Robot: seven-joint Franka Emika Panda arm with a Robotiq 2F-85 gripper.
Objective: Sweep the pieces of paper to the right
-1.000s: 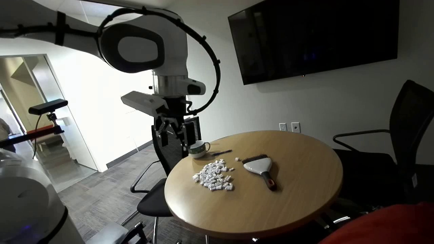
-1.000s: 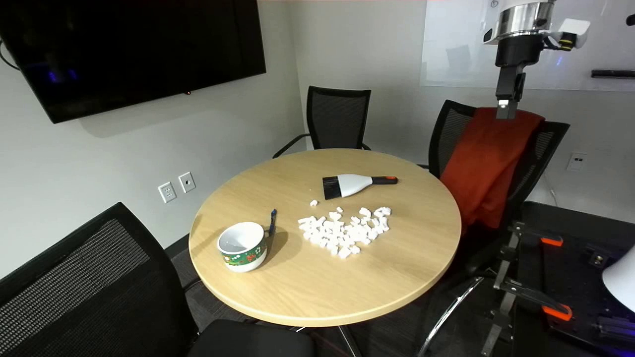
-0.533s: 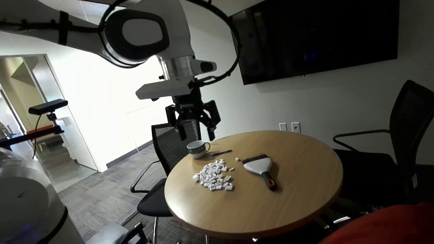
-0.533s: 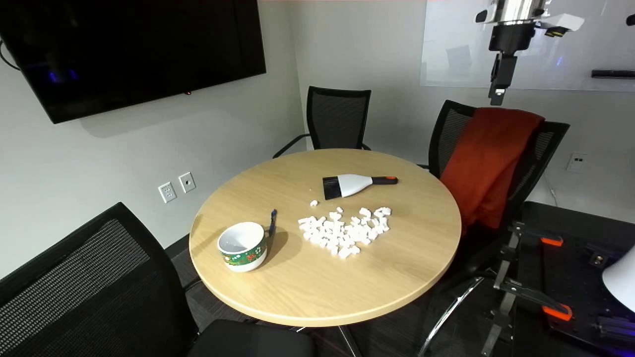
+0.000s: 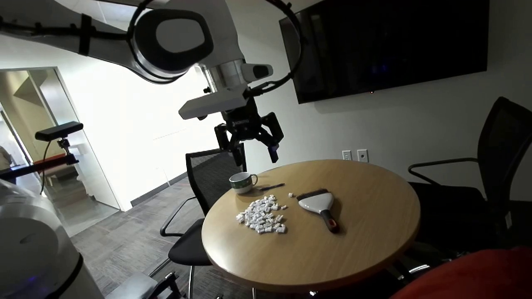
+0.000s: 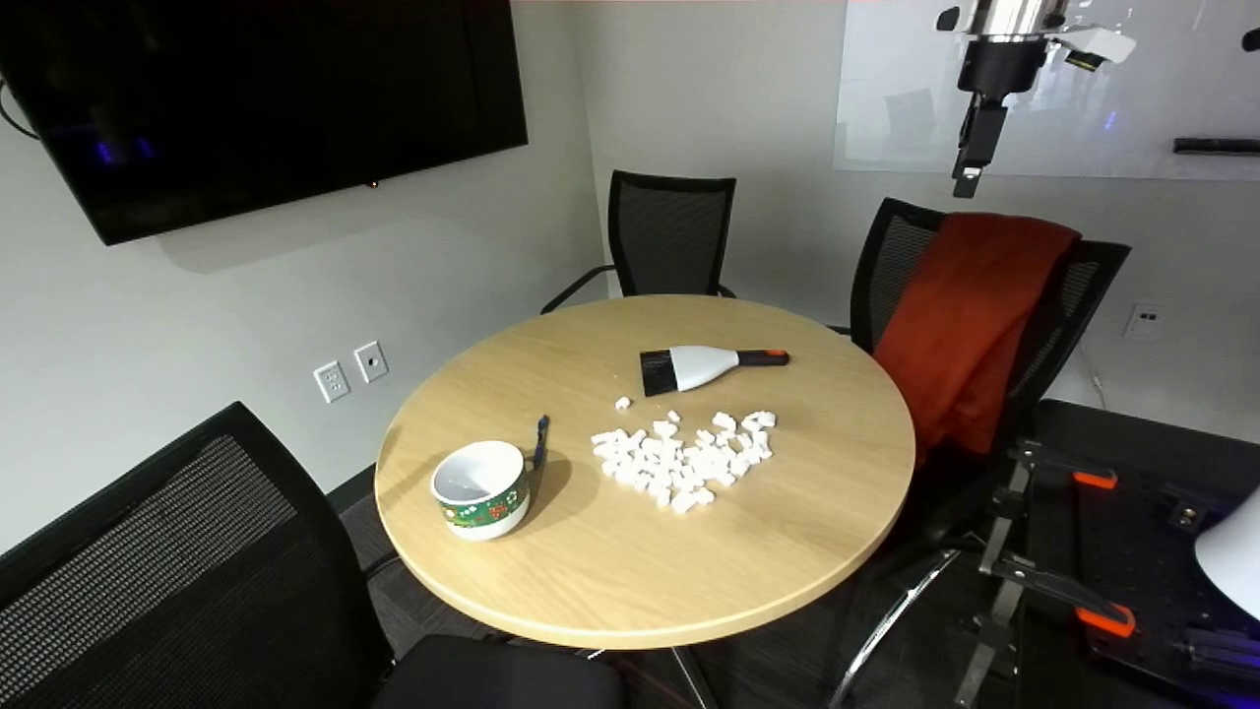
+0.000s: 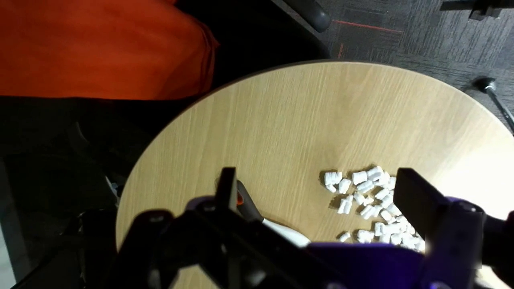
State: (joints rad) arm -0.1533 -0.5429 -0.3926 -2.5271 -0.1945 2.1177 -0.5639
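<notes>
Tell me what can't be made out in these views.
Paper pieces: exact number; small and crowded in both exterior views, partly behind the pincer in the wrist view.
Brush: bristle end, behind the pincer, wrist view.
Television: upper part, cut off by the top edge, both exterior views.

The white arm wore a black cable, silver collar and black gripper; beyond the table edge its base was rounded

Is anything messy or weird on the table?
A little: the white pieces of paper look spilled across the round table, and one stray piece sits apart from the pile, near the bristle end of the brush. Nothing looks broken.
</notes>
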